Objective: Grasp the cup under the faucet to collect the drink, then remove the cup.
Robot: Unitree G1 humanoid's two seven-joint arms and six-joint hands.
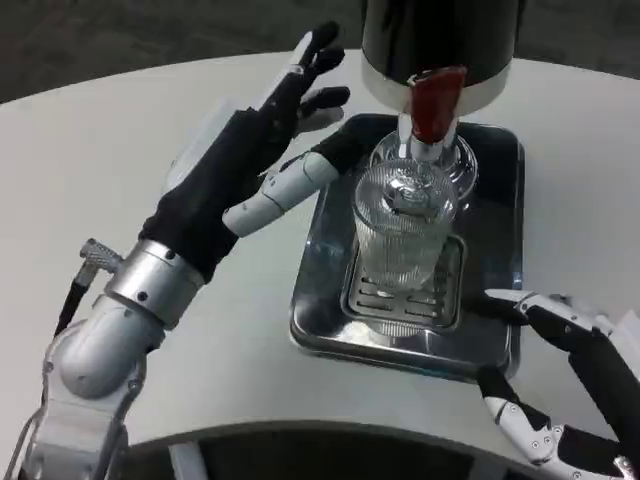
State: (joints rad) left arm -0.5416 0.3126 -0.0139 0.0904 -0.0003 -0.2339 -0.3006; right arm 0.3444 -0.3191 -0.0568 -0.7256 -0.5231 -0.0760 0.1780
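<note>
One cup (404,250), clear ribbed glass, upright on the slotted grate (400,296) of one steel drip tray (320,300). It sits straight under the faucet (432,125), which has a red handle and hangs off the black-and-silver drink dispenser (440,45) at the back of the tray. The cup's rim is just below the spout. I cannot tell if any liquid is in it.

Two hands. The left hand (262,160) is just to the cup's left, over the tray's left rim, fingers spread wide and pointing up toward the dispenser, holding nothing. One white-and-black finger (300,180) reaches toward the cup's side near the rim; whether it touches the glass is hard to say. The left forearm (130,300) runs down to the bottom left corner.

The right hand (565,380) is lower right of the cup, at the tray's front right corner, fingers apart and empty. One fingertip lies near the tray's edge, apart from the cup.

All of it stands on one white table (90,160).
</note>
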